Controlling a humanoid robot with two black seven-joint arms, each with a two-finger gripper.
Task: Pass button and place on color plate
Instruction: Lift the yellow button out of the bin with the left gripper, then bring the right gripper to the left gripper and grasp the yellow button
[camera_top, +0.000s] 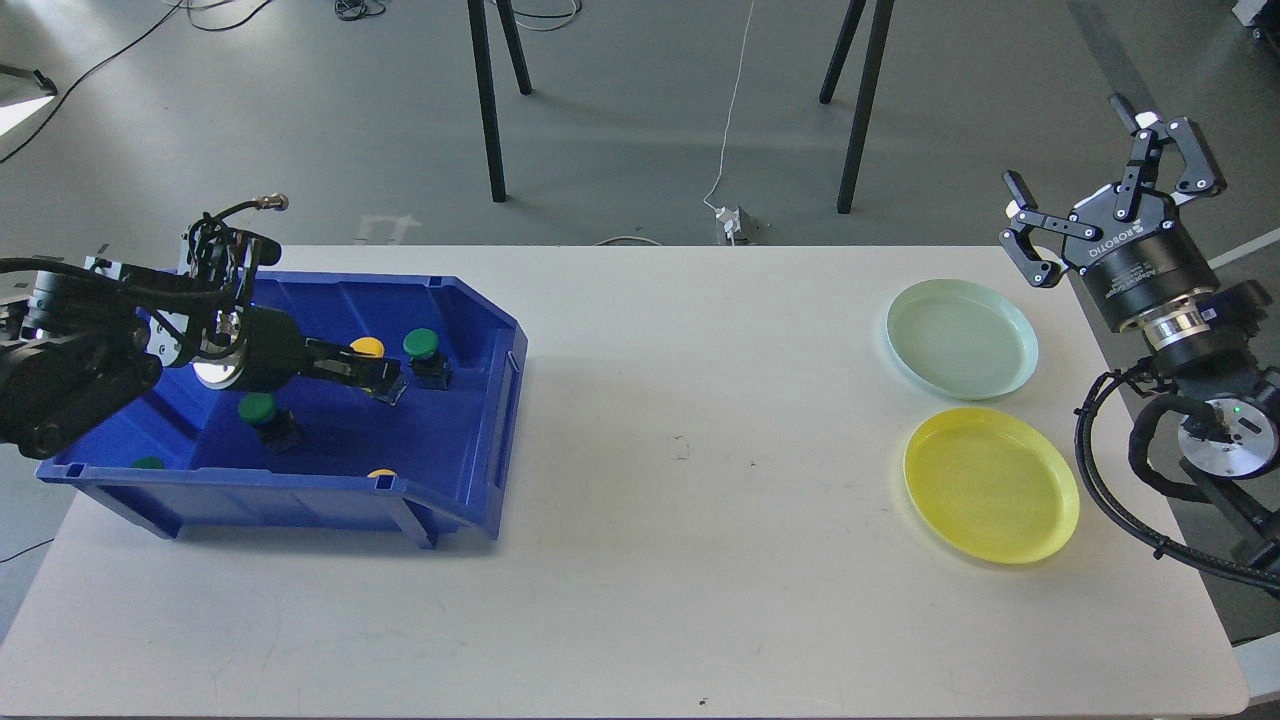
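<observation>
**Picking a yellow button out of the bin**

Picking is the step in hand. At centre left, the left gripper sits inside the blue bin, beside a yellow button; whether it grips I cannot tell. Green buttons lie nearby. Next, probably a handover. The right gripper, upper right, is spread wide. The green plate and yellow plate hold nothing.

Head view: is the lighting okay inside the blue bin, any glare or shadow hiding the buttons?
Head view: even, soft light and sharp focus; the blue bin throws only a faint shadow on the table; the left gripper is dark against the bin floor, hiding part of the yellow button; no glare on either plate.
</observation>
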